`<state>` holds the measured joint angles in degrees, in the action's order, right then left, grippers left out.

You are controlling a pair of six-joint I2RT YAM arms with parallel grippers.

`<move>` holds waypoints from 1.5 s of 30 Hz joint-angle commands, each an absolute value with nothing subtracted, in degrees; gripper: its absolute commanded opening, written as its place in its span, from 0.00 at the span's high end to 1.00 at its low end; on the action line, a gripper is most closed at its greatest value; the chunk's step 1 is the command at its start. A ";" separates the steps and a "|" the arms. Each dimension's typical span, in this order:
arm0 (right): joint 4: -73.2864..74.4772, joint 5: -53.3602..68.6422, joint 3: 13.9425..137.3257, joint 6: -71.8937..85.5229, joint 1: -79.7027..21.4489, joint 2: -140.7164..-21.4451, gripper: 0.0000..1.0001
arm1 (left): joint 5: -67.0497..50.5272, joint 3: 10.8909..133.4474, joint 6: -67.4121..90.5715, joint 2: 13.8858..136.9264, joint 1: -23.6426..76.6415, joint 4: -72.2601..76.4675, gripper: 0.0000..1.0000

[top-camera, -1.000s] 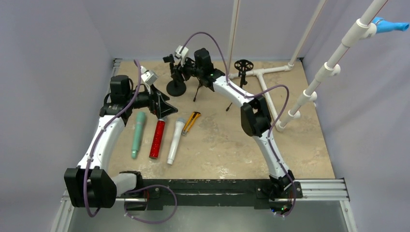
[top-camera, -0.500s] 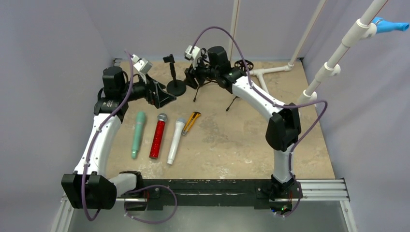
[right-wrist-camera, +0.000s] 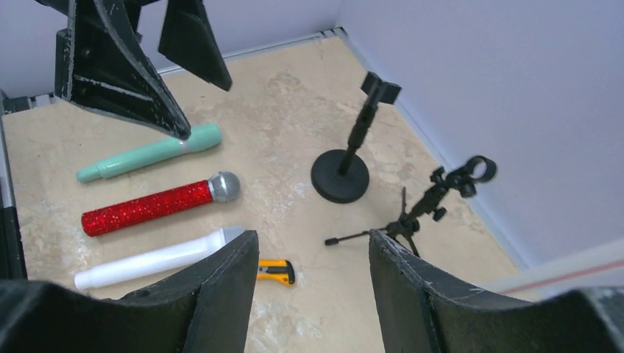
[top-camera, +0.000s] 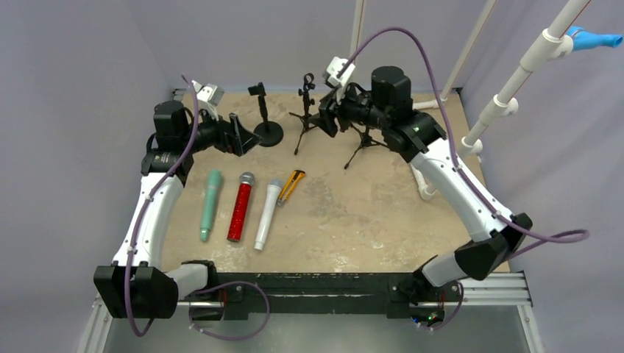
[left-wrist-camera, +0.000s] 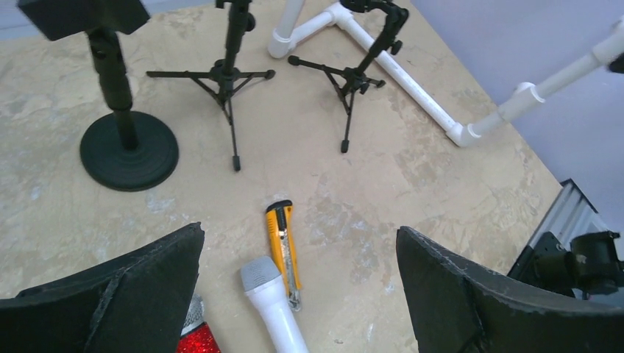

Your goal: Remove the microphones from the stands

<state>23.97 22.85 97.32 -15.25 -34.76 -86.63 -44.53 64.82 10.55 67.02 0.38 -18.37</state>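
Yellow utility knife [top-camera: 292, 185] lying on tan tabletop [top-camera: 353, 217], white PVC pipe frame [top-camera: 528, 66] at right, lavender walls [top-camera: 73, 73]

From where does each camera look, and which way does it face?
Top external: above, behind the bases, looking down on the table; both arms, left gripper and right gripper show.
Left wrist: on the left arm, facing right toward the round-base stand; own fingers show.
Right wrist: on the right arm, facing left toward the red microphone; own fingers, left gripper show.
Both wrist views share that stand and the yellow knife.
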 commanded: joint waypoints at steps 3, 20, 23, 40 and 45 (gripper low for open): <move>28.42 16.83 92.68 -14.16 -30.14 -78.99 0.45 | -34.32 67.16 10.10 63.56 -1.86 -20.72 0.00; 36.31 7.95 75.60 -12.79 -19.60 -59.02 0.44 | -19.48 66.99 5.14 54.55 -1.93 -28.56 0.00; 36.78 8.95 73.11 -12.17 -19.42 -57.40 0.43 | -19.17 66.96 4.71 53.82 -1.93 -29.90 0.00; 33.85 1.29 64.47 -6.20 -19.36 -53.07 0.42 | -10.64 65.07 0.90 43.62 -1.93 -35.05 0.00; 34.70 -3.52 63.92 -10.29 -17.79 -48.54 0.42 | -9.58 62.64 2.65 38.55 -1.93 -34.67 0.00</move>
<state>36.05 2.20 63.90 -8.01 -19.14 -52.36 -12.23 64.64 2.26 41.93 -1.50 -35.31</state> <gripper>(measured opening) 0.577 0.998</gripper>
